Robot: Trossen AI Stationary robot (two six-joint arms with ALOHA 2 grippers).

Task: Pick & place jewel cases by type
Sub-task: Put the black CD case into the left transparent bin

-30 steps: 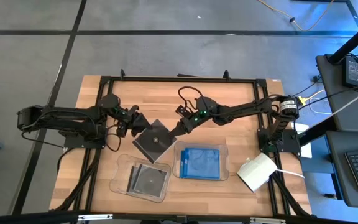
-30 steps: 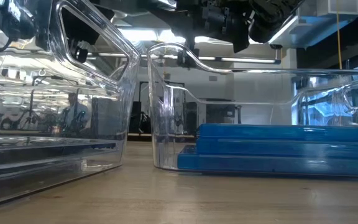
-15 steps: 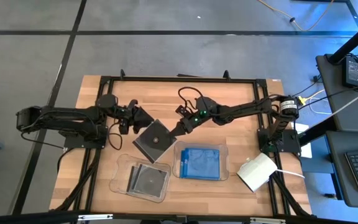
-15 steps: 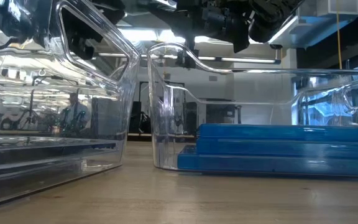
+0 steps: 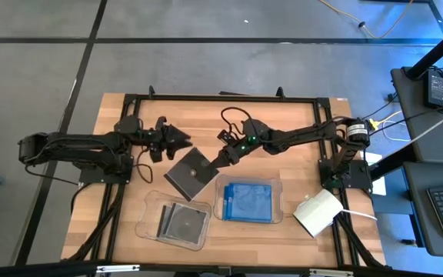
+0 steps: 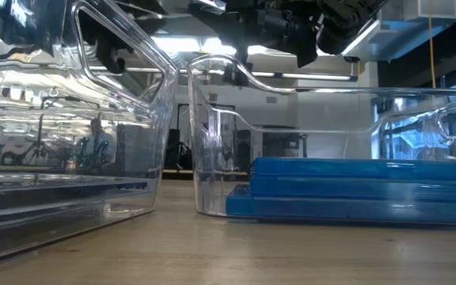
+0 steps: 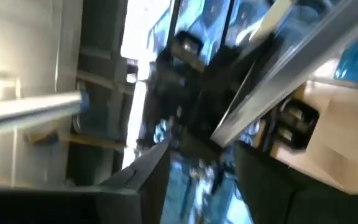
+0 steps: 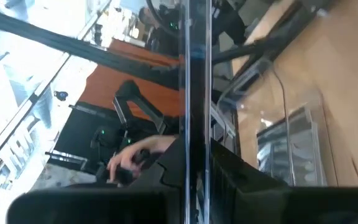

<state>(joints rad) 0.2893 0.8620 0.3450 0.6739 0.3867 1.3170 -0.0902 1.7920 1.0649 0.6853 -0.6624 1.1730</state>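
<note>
Holding one dark jewel case (image 5: 190,174) by its corner, the right gripper (image 5: 220,160) has its fingers clenched on the case's edge, and that case hangs over bare table between the two arms, just above the trays; in the right wrist view it shows edge-on as a thin vertical line (image 8: 196,93) between the dark fingers. The left gripper (image 5: 177,139) sits near the case's far corner with its fingers parted and grasping nothing. To place this well, I judge the right arm should carry the case across to the left clear tray (image 5: 146,217), level it over the opening and let go low, so it settles flat without catching the wall. That tray already holds dark cases (image 5: 181,221). The right clear tray (image 5: 276,201) beside it holds a stack of blue cases (image 5: 249,201), seen stacked flat in the low view (image 6: 355,188).
</note>
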